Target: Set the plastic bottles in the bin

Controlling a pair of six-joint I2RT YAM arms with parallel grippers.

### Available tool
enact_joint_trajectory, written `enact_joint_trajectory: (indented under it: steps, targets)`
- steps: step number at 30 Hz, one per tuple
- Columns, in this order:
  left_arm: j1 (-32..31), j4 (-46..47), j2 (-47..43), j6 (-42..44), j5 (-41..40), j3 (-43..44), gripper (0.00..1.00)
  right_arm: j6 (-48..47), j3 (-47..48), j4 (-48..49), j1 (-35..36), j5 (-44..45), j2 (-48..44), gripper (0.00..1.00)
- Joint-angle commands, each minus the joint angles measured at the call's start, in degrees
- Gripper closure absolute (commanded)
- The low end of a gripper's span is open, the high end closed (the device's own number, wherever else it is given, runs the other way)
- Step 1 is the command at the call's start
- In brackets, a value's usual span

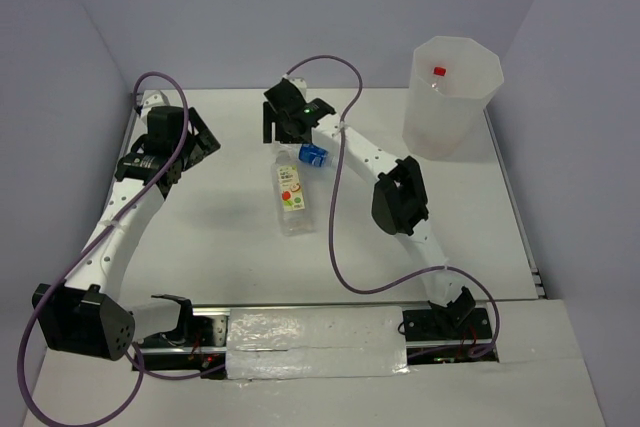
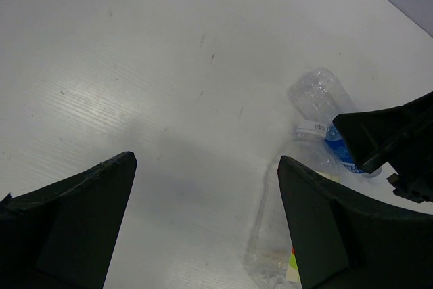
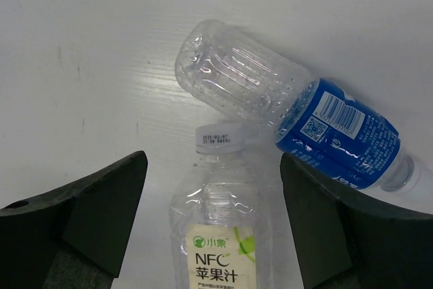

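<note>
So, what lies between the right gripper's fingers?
The white-capped neck of the fruit-label bottle, lying on the table; the blue-label bottle lies beyond. The right wrist view shows it.

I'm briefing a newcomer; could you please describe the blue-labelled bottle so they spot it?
On the table, two bottles lie under the right gripper. The blue-labelled bottle is the farther one, askew beside the white cap of the fruit-labelled bottle; only its label is blue.

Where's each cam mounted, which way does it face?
Top external: above and behind, looking down on the table; left arm and right arm, the bin.
Left wrist: on the left arm, facing down at the table; left hand open, empty.
Right wrist: facing down; right hand open, fingers either side of the fruit-labelled bottle.
Shared: all three show that bottle and the blue-labelled bottle.
</note>
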Motion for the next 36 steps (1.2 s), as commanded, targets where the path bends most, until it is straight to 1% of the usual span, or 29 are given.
enact_joint_trajectory:
  steps: [1, 4, 10, 29, 33, 36]
  targets:
    - [0.4, 0.5, -0.5, 1.0, -0.1, 1.7, 0.01, 0.9, 1.8, 1.0, 0.1, -1.6, -0.1, 0.14]
    - [0.4, 0.3, -0.1, 1.1, -0.2, 2.2, 0.0, 0.6, 3.7, 0.1, 0.1, -3.0, 2.1, 0.14]
    - [0.4, 0.6, -0.4, 1.3, -0.6, 1.9, 0.01, 0.5, 2.2, 1.1, 0.4, -4.0, 3.6, 0.15]
    - [0.5, -0.3, -1.4, 2.7, -2.1, 1.4, 0.01, 1.1, 4.2, 2.2, 1.0, -6.3, 9.7, 0.16]
    - [0.7, -0.4, -1.7, 3.1, -2.9, 1.5, 0.0, 1.2, 4.2, 2.5, 1.0, -6.2, 10.0, 0.2]
    - [0.8, -0.6, -1.6, 3.0, -2.7, 1.5, 0.01, 1.1, 3.8, 2.7, 1.0, -6.0, 9.6, 0.27]
